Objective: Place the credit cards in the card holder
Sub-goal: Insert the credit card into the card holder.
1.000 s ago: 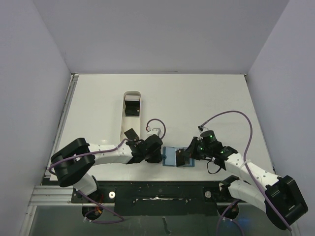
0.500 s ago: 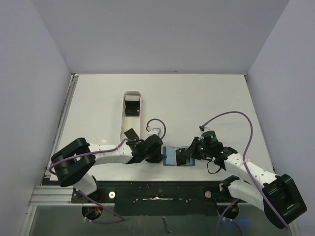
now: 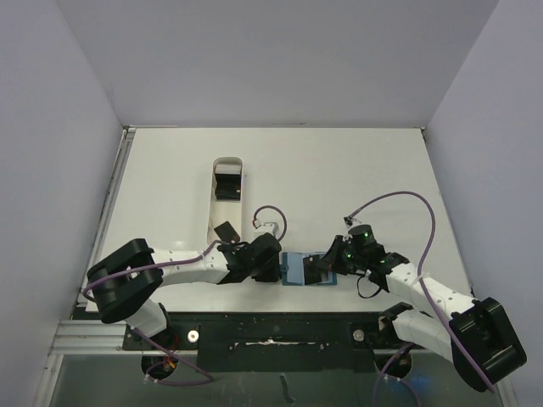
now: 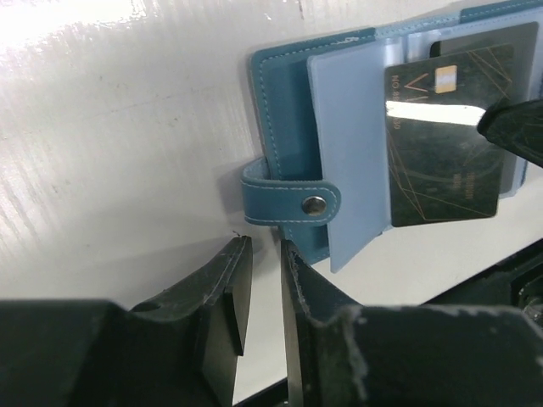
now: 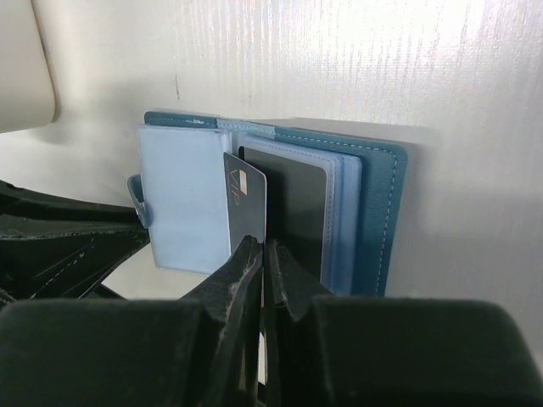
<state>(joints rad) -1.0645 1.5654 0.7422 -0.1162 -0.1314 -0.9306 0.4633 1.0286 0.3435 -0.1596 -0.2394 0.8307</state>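
The teal card holder (image 3: 294, 270) lies open near the table's front edge, its tab (image 4: 288, 199) pointing at my left gripper (image 4: 263, 248). That gripper's jaws stand slightly open just short of the tab, with only bare table between them. My right gripper (image 5: 265, 246) is shut on a black credit card (image 5: 246, 203), which is held on edge over the holder's pale blue sleeves (image 5: 182, 199). The same card (image 4: 445, 136) shows gold lines in the left wrist view. Another black card (image 5: 293, 203) sits inside a sleeve. More credit cards (image 3: 227, 183) lie in the white tray.
The long white tray (image 3: 222, 161) stands left of centre, and a loose black card (image 3: 226, 232) lies at its near end. The table's front edge (image 3: 280, 312) runs just below both grippers. Purple cables loop above each wrist.
My left gripper's jaws have parted a little near the tab. The right gripper has hardly moved, with its card over the holder.
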